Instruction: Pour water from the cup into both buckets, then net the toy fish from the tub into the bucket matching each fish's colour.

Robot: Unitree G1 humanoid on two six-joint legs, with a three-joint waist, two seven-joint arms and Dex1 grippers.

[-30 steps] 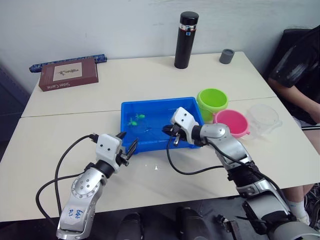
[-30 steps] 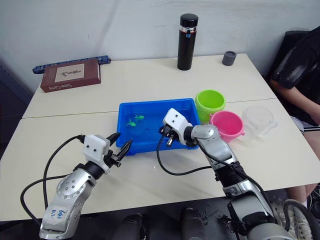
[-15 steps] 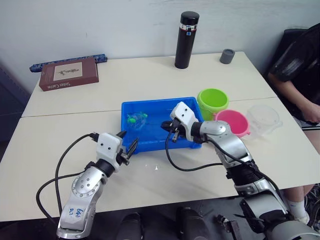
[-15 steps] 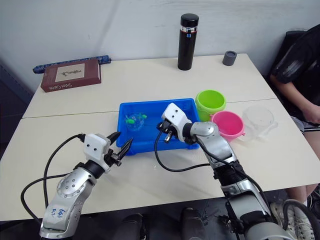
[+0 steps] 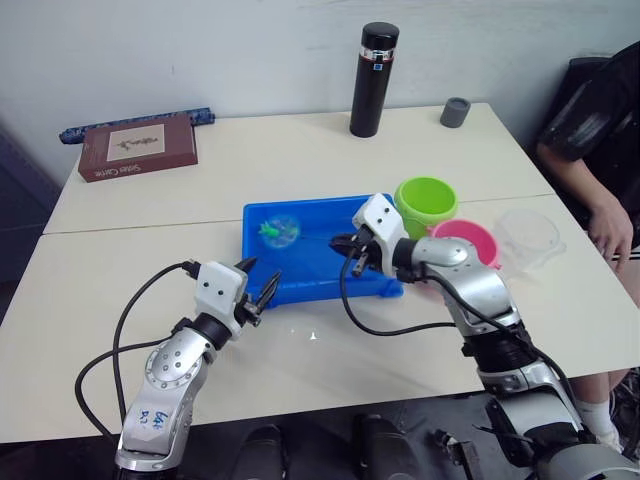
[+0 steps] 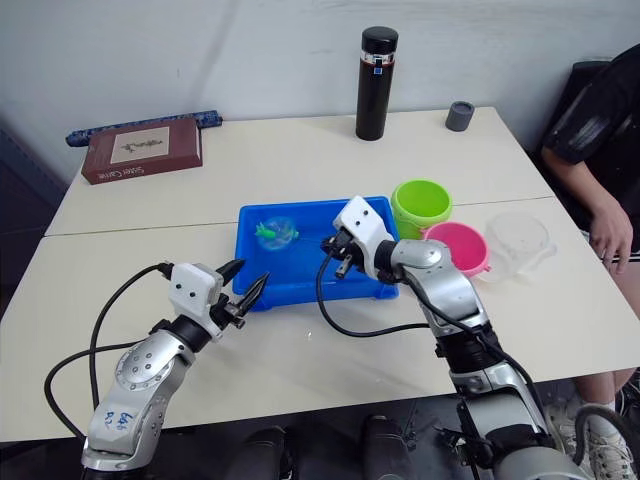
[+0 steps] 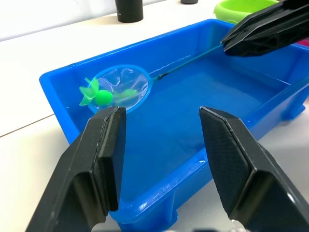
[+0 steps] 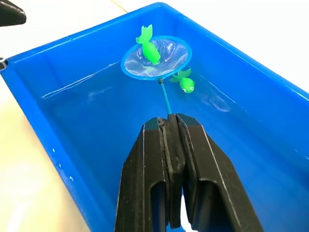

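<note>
Book: a brown book (image 5: 137, 147) lies at the far left of the tabletop (image 5: 150, 300), with a dark blue patterned strip (image 5: 135, 124) just behind it along the wall.
Left tool: the left tool (image 5: 257, 296) hovers over the tabletop just in front of the tub's near left corner, its two black fingers (image 7: 104, 150) spread apart and holding nothing.
Tub: the blue tub (image 5: 300, 290) sits in the middle of the tabletop, holding shallow water.
Net: a small round net (image 8: 155, 58) with a blue rim is held up over the water in the tub's far left corner; its thin teal handle (image 8: 165, 98) runs back to the right tool.
Fish: one green toy fish (image 8: 149, 48) lies inside the net's hoop; a second green fish (image 8: 184, 83) lies in the water just beside the hoop, next to the handle.
Right tool: the right tool (image 5: 349, 249) is over the right half of the tub, its fingers pressed together and clamped on the end of the net's handle.
Flask: a tall black flask (image 5: 372, 80) stands upright at the far edge of the tabletop, behind the tub.
Green bucket: the lime green bucket (image 5: 425, 205) stands just beside the tub's far right corner.
Pink bucket: the pink bucket (image 5: 468, 243) stands touching or nearly touching the green one, on its near right side.
Grey cup: a small grey cup (image 5: 455, 111) stands at the far right, well apart from the buckets.
Cup: the clear measuring cup (image 5: 528, 235) stands upright just right of the pink bucket.
Person: a person in dark clothing sits at the right edge, one hand (image 5: 610, 228) near the tabletop's edge.
</note>
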